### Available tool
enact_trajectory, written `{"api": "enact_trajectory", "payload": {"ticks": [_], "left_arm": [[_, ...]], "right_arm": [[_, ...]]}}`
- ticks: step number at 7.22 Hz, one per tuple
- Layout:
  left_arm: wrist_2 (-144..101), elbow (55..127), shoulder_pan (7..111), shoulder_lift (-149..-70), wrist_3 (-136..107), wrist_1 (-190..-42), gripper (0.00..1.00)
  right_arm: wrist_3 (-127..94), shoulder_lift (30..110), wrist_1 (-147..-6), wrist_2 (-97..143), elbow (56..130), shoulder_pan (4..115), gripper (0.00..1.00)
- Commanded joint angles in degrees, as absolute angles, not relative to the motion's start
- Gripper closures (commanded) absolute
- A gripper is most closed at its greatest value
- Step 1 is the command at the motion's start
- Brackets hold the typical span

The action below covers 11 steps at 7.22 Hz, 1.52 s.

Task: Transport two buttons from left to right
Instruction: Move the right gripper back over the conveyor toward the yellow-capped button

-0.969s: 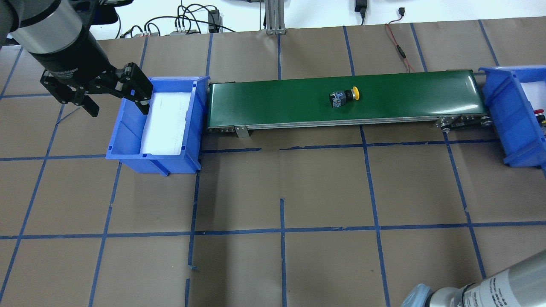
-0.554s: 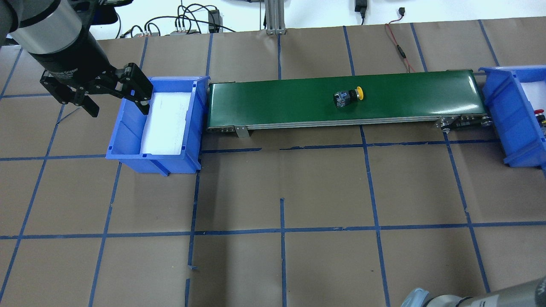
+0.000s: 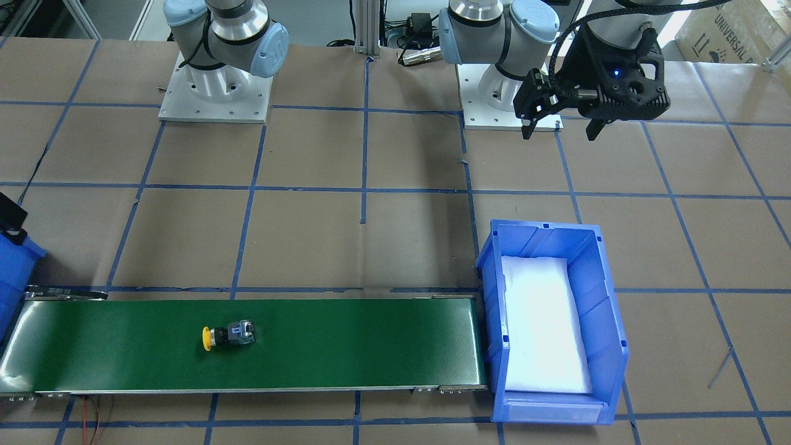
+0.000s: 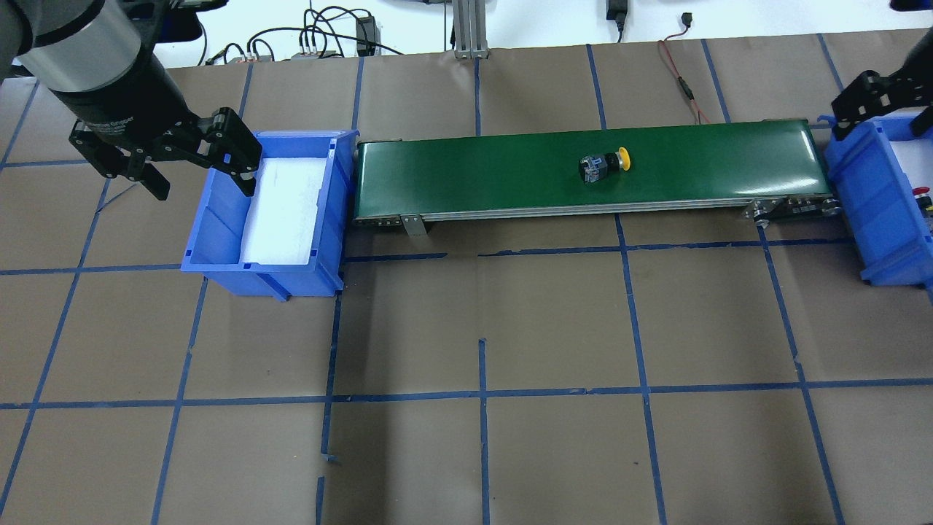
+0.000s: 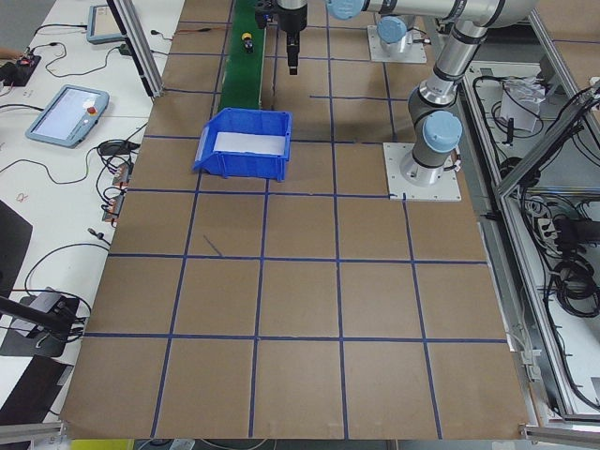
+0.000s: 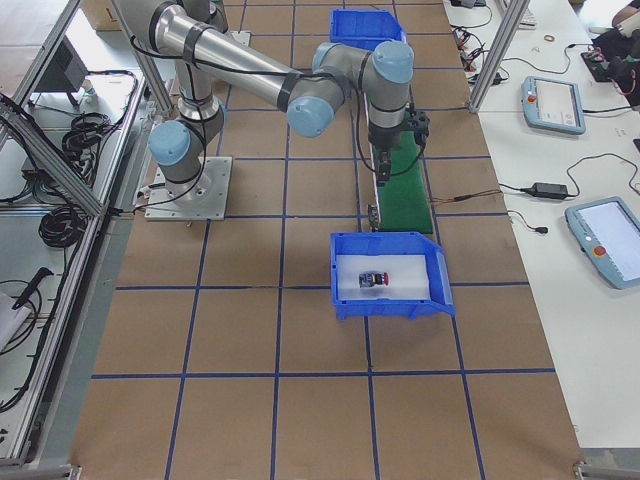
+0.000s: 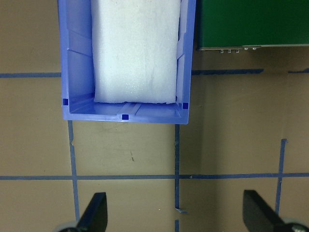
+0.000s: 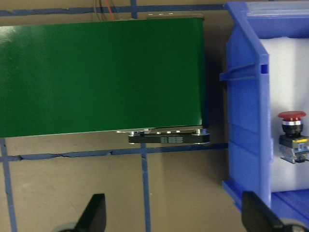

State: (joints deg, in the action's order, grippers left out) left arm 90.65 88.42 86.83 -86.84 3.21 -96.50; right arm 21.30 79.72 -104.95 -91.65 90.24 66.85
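Observation:
The yellow button (image 4: 603, 166) lies on its side on the green conveyor belt (image 4: 474, 171), right of the belt's middle; it also shows in the front view (image 3: 227, 334). The red button (image 8: 292, 135) lies on white foam in the right blue bin (image 8: 246, 121), also seen from the right side (image 6: 373, 278). My left gripper (image 4: 200, 186) is open and empty above the table just in front of the left blue bin (image 4: 211, 219), which holds only foam. My right gripper (image 4: 882, 127) is open and empty above the belt's right end and the right bin's rim.
The belt runs between the two bins. Cables and a red wire (image 4: 678, 73) lie behind the belt. Both arm bases (image 3: 216, 93) stand on the robot's side of the brown table, which has blue tape lines.
The yellow button has travelled to the right along the belt. My right gripper has come into the overhead view at the right bin. The left gripper has not moved.

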Motion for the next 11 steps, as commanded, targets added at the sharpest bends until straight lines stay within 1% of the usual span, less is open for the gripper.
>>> {"api": "enact_trajectory", "payload": {"ticks": [1, 4, 7, 11], "left_arm": [[90.6, 88.4, 86.8, -86.8, 3.2, -96.5, 0.0], [90.6, 88.5, 86.8, -86.8, 3.2, -96.5, 0.0], [90.6, 88.5, 86.8, -86.8, 3.2, -96.5, 0.0], [90.6, 88.5, 86.7, -86.8, 3.2, -96.5, 0.0]], "right_arm": [[16.1, 79.9, -105.1, -91.4, 91.0, 71.7, 0.0], [10.5, 80.1, -105.0, -92.3, 91.0, 77.2, 0.0], [10.5, 80.0, -105.8, -91.9, 91.2, 77.6, 0.0], [22.5, 79.3, -105.8, -91.6, 92.2, 77.9, 0.0]]}}
